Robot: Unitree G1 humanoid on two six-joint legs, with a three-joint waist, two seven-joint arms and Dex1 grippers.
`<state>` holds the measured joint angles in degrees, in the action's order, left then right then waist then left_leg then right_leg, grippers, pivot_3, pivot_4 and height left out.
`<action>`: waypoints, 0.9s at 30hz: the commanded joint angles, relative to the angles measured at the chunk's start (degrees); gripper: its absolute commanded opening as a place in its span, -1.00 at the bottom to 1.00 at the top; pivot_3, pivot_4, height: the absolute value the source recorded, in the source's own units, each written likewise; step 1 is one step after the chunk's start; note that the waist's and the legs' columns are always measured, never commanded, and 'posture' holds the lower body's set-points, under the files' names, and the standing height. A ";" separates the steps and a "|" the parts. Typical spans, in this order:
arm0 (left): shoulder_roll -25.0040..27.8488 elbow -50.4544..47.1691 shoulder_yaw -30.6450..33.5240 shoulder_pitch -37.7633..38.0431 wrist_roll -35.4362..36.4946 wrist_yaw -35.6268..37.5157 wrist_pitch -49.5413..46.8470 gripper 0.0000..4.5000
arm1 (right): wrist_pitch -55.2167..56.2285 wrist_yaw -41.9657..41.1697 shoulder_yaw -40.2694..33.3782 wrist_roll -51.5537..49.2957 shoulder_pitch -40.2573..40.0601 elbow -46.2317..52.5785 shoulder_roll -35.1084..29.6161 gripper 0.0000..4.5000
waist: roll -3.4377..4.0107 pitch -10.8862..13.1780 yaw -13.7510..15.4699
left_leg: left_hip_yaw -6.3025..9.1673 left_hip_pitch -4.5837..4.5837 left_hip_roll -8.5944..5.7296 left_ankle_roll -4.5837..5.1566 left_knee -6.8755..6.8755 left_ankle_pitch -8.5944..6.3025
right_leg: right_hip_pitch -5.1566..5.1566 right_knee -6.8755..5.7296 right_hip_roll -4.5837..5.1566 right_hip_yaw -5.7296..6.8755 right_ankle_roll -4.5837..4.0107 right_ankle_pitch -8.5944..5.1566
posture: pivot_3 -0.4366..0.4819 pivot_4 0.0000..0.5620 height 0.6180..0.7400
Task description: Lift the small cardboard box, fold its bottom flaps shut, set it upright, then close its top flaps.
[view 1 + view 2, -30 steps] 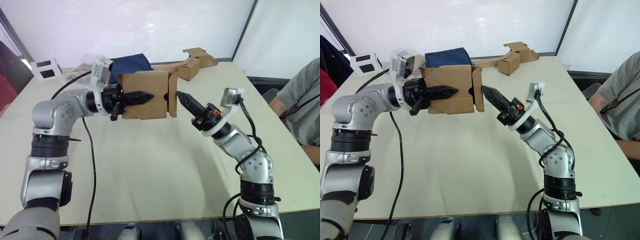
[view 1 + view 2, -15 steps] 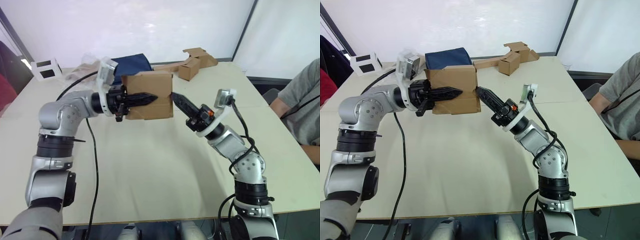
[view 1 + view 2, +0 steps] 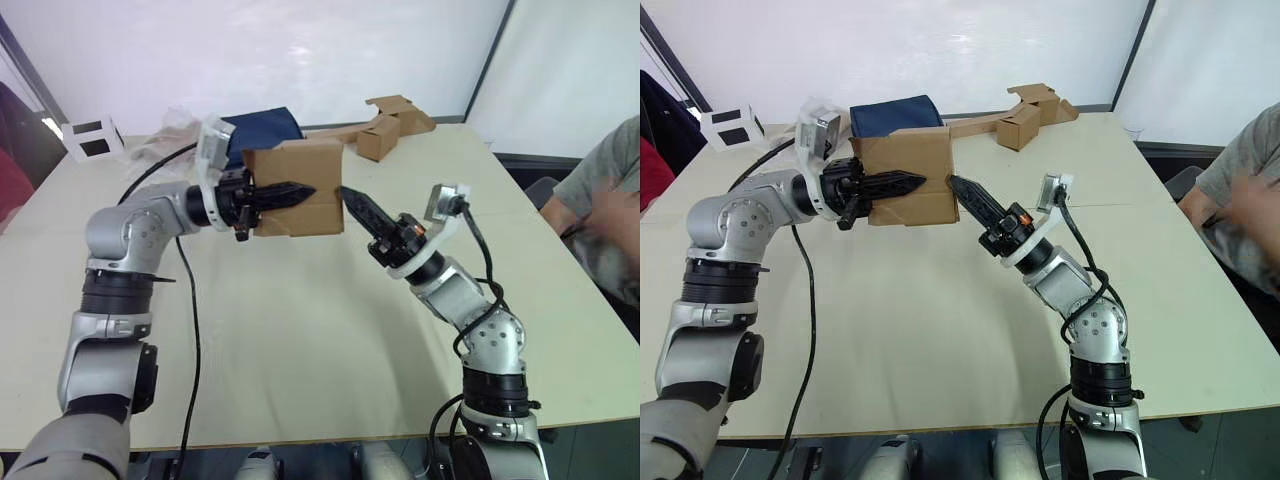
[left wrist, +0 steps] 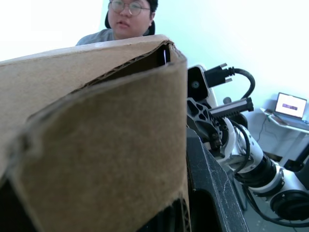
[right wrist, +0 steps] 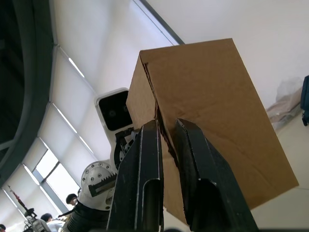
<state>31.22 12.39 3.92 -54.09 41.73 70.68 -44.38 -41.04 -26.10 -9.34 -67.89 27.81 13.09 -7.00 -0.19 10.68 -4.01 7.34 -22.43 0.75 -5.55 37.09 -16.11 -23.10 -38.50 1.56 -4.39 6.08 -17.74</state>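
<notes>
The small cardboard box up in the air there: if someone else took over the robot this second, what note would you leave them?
Left gripper: shut on the small cardboard box, holding it above the table.
Right gripper: fingers nearly together, tips at the box's right-hand face, pinching the edge of the flap there.
Done: box lifted; the flap on that face looks folded flat.
Left: confirm the bottom flaps are shut, set the box upright on the table, close the top flaps.
Note: a person sits at the table's right edge.
</notes>
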 commanded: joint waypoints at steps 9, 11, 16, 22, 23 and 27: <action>0.02 -1.81 2.47 -1.25 1.84 -0.99 -0.09 -1.00 | 1.26 3.99 -5.09 -4.66 -0.67 1.36 -1.12 -0.78 | 0.00 0.00 0.02 | 0.00 0.00 0.00 0.02 0.00 -0.01 | 0.00 0.00 0.00 0.00 0.00 0.00 | -0.05 -0.47 1.00; 0.00 -1.93 2.71 -1.03 2.17 -1.12 -0.34 -1.00 | 1.46 4.08 -4.92 -4.08 -1.08 1.43 -1.21 -0.89 | 0.00 0.00 0.00 | 0.00 0.00 0.00 0.02 0.00 -0.01 | 0.00 0.00 0.01 0.00 0.00 0.00 | -0.05 -0.47 1.00; -0.13 -1.23 2.51 -0.69 1.81 -1.00 0.29 -1.00 | 0.84 2.35 -2.44 -1.08 -1.11 1.35 -2.46 -0.89 | 0.00 0.00 -0.06 | 0.00 0.00 0.00 0.06 -0.01 -0.03 | 0.00 0.00 -0.01 0.00 0.00 0.00 | -0.05 -0.47 1.00; -0.49 -0.69 2.30 -1.02 1.50 -0.80 0.73 -1.00 | 0.85 -0.21 2.06 3.56 -0.95 2.14 -3.42 -0.89 | 0.00 0.00 -0.05 | 0.00 0.00 0.00 0.05 -0.01 -0.03 | 0.00 0.00 -0.01 0.00 0.00 0.00 | -0.05 -0.47 1.00; -0.54 -0.71 2.26 -0.95 1.48 -0.79 0.76 -1.00 | 0.57 -0.59 2.64 3.57 -0.98 2.61 -3.33 -0.89 | 0.00 0.00 -0.02 | 0.00 0.00 0.00 0.05 0.00 -0.03 | 0.00 0.00 -0.01 0.00 0.00 0.00 | -0.05 -0.47 1.00; -0.87 -0.99 2.03 -0.53 1.46 -0.86 0.71 -1.00 | -0.23 -1.36 4.83 4.42 -1.03 3.71 -2.86 -0.89 | 0.00 0.00 -0.01 | 0.00 0.00 0.00 0.05 0.00 -0.03 | 0.00 0.00 0.00 0.00 0.00 0.00 | -0.05 -0.47 1.00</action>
<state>30.79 12.81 5.35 -54.09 42.84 69.80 -44.48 -40.71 -25.92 -7.16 -63.38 26.01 13.50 -10.36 -0.19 10.68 -4.02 7.34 -22.43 0.75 -5.50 37.09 -16.14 -23.10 -38.50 1.56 -4.39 6.08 -17.74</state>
